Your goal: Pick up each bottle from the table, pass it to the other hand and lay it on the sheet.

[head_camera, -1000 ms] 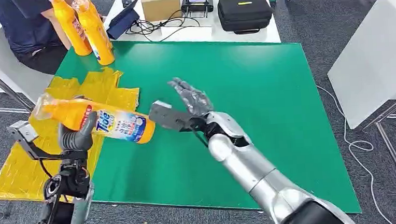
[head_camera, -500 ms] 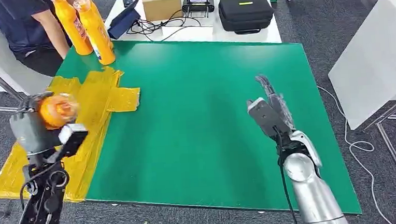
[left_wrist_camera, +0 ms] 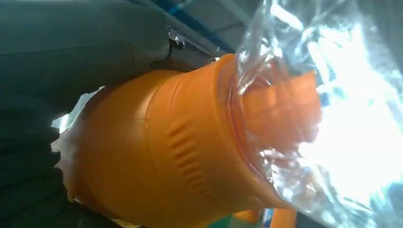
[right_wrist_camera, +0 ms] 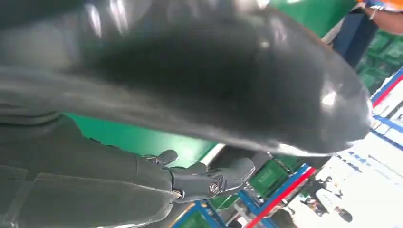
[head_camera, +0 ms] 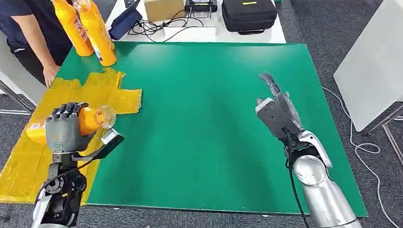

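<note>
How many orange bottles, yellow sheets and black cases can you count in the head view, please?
Orange bottles: 3, one gripped by the left hand as the held bottle, plus two standing bottles at the green table's far corner.
Yellow sheets: 1, the sheet.
Black cases: 1, the case.
Total: 5.

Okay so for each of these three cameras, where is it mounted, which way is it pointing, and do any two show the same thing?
Head view: high on the body, looking forward and down at the green table; both silver arms show, the left hand gripping the orange bottle over the yellow sheet, the right hand empty.
Left wrist view: behind the left hand, close on the orange bottle and its clear wrap.
Right wrist view: behind the right hand, past dark fingers to the green table.
Shared: head and left wrist views both show the held bottle.
</note>
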{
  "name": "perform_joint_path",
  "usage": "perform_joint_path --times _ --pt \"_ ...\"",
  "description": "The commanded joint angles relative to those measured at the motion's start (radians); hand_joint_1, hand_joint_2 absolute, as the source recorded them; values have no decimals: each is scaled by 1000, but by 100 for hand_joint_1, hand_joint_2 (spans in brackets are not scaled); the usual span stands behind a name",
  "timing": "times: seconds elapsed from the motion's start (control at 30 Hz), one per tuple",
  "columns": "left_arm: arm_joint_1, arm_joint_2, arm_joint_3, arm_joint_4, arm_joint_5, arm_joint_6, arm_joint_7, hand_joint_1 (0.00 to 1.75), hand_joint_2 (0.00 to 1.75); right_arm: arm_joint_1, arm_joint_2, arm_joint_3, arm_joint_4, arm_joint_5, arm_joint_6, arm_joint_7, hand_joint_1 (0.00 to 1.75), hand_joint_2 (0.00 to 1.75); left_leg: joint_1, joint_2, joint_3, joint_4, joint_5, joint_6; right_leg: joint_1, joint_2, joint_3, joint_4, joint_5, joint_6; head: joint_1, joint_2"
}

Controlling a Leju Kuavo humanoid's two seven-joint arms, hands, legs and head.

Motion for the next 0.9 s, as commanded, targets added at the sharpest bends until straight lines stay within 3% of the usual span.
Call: perform_joint_path --times 0.03,0.07,0.1,0.17,0.2,0.23,0.27,0.37,0.4,0.47,0.53,0.6,0.9 --pt "-18 17 -37 146 -8 13 14 175 175 -82 -20 62 111 -7 4 -2 0 0 1 0 4 -1 -1 -1 0 1 5 -1 -1 -1 0 0" --pt "-18 17 -37 146 -8 13 14 175 175 -82 -20 62 111 -7 4 -2 0 0 1 0 7 0 -3 -2 1 2 8 -1 -3 -2 0 0" --pt "-11 55 -127 164 37 13 95 175 175 -97 -43 106 116 -40 -11 5 0 0 1 0 9 0 -4 -3 1 3 10 -1 -4 -2 0 0" --pt "-4 63 -96 213 56 13 59 175 175 -119 -22 100 141 -30 -1 2 0 0 1 2 7 0 -3 -2 0 3 7 -1 -2 -2 0 0" --pt "-8 50 -89 241 17 13 77 175 175 -138 -17 106 168 -36 -2 -6 0 0 2 3 14 1 -7 -4 1 6 15 -1 -6 -3 0 0" --pt "15 50 -77 243 10 13 73 175 175 -155 -13 111 184 -33 3 -6 0 0 0 3 6 -1 -3 -2 0 5 6 -1 -2 -1 0 0" --pt "17 140 -297 235 145 13 207 143 175 -165 4 92 204 -4 33 -17 0 0 0 4 9 -1 -3 -2 0 6 8 -1 -2 -2 0 0" --pt "17 140 -297 235 145 13 207 143 175 -165 4 92 204 -4 33 -17 0 0 0 4 10 -1 -4 -3 0 6 10 -2 -3 -2 0 0" --pt "21 123 -260 260 113 13 195 0 175 -175 5 91 220 -1 33 -30 0 0 -1 4 6 -1 -2 -1 -1 5 5 -1 -1 -1 0 0" --pt "-26 109 -233 399 123 13 146 0 175 -223 -7 131 321 -39 42 -57 0 0 0 4 6 -1 -2 -2 0 5 6 -1 -1 -1 0 0" --pt "-1 116 -197 400 134 13 105 0 175 -246 5 150 370 -39 41 -73 0 0 1 4 14 -1 -5 -4 1 7 14 -2 -4 -3 0 0" --pt "-1 123 -180 410 131 13 81 0 175 -266 21 169 412 -35 40 -78 0 0 1 4 6 0 -2 -1 1 5 5 -1 -1 -1 1 0" --pt "-11 123 -160 419 139 13 33 0 175 -277 28 188 449 -40 26 -96 0 0 1 1 4 0 -1 -1 1 2 4 0 -1 -1 0 0"
